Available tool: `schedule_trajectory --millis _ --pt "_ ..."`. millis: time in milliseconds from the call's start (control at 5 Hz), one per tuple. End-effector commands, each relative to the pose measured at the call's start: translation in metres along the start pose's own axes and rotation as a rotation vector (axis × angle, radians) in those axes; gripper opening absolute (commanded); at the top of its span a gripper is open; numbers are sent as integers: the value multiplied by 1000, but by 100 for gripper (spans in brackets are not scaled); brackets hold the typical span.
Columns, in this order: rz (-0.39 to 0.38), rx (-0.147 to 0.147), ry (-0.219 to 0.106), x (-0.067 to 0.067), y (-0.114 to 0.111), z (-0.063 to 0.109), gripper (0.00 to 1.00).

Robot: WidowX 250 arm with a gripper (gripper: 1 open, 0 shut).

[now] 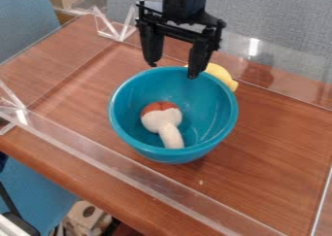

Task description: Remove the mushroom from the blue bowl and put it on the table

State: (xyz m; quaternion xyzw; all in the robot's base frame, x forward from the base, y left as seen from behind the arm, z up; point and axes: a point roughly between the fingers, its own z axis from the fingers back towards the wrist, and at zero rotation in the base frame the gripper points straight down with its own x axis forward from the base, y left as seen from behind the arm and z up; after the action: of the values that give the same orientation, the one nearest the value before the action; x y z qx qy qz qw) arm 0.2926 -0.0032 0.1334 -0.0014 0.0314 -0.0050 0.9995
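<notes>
While your gripper (pixel 176 61) hangs over the far rim of the blue bowl (pixel 138 132), its two black fingers (pixel 151 48) point straight down and stand spread wide with nothing between them. You will find the mushroom (pixel 163 121) below and slightly nearer the camera than those fingertips, lying on its side on the bowl's floor, cap toward the back and stem toward the front, clear of both fingers.

Count what you have: one bowl, one mushroom, one small yellow object (pixel 223 78), one gripper. The yellow object sits on the table (pixel 78 70) just behind the bowl's far right rim, partly hidden by the right finger.

You are looking at a deep, round, glossy teal-blue bowl with smooth plain sides. The mushroom has a rounded reddish-brown cap and a thick cream-white stem. The table is reddish-brown wood grain, enclosed by clear acrylic walls (pixel 91 143) that catch pale reflections.
</notes>
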Motion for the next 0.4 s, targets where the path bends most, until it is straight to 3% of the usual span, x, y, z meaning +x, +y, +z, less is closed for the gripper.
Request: schedule_trajectory --millis 0,200 --pt "16 4 16 -5 2 -6 100" --pt "30 8 30 -11 4 -15 100"
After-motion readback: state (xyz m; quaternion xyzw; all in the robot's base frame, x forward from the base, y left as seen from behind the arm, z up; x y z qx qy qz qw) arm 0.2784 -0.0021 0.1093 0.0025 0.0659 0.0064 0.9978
